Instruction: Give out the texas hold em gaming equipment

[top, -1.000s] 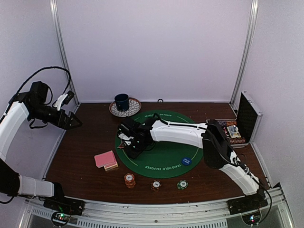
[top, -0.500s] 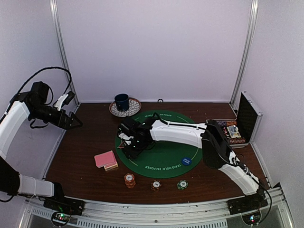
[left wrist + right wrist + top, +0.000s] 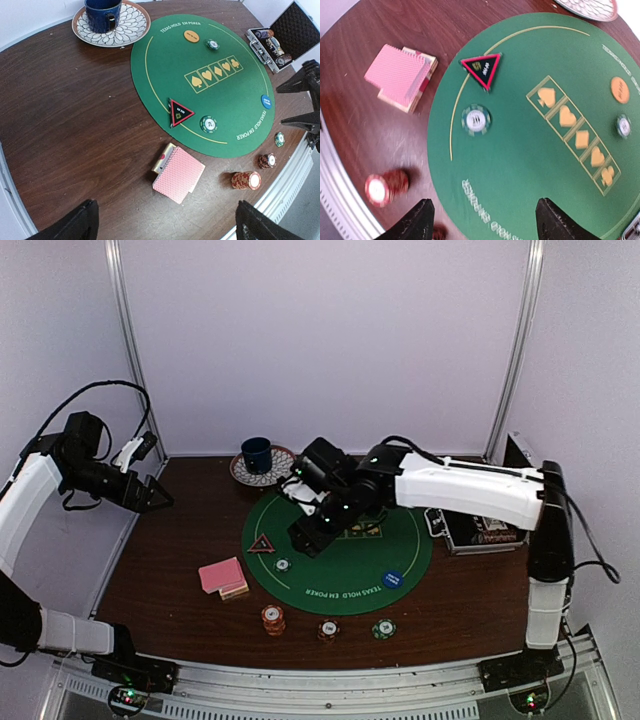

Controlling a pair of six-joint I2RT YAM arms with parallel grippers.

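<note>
Looking down from the top camera, I take the round green mat (image 3: 350, 575) as my landmark. My right gripper (image 3: 303, 540) hangs over the mat's left half, and its wrist view shows the two fingers (image 3: 415, 222) spread wide with nothing between them. My left gripper (image 3: 150, 496) is held in the air well off the mat's left side. Its jaws are spread fully and are empty too.

The red-rimmed black triangle (image 3: 262, 544) lies flat on the mat at its left rim. A green chip (image 3: 283, 564) sits just beside it on the felt, toward the near edge. The pink-backed cards (image 3: 222, 577) rest on the wood off the mat's near-left side, the top bundle skewed across the pile beneath.

Three chip piles stand on the wood along the mat's near edge: an orange stack (image 3: 272, 618), a red stack (image 3: 328, 630) and a single green-edged chip (image 3: 384, 629). The blue button (image 3: 393, 579) lies on the mat close to its near-right rim.

In the top view the arm hides the far part of the mat. The left wrist view shows an orange button (image 3: 191, 36) there, with a small green chip (image 3: 212, 44) just beside it, both on the felt. The open case (image 3: 480, 530) sits off the mat's right side with more chips inside. The blue mug (image 3: 257, 453) stands on its patterned plate (image 3: 282, 468) just past the mat's far-left rim.
</note>
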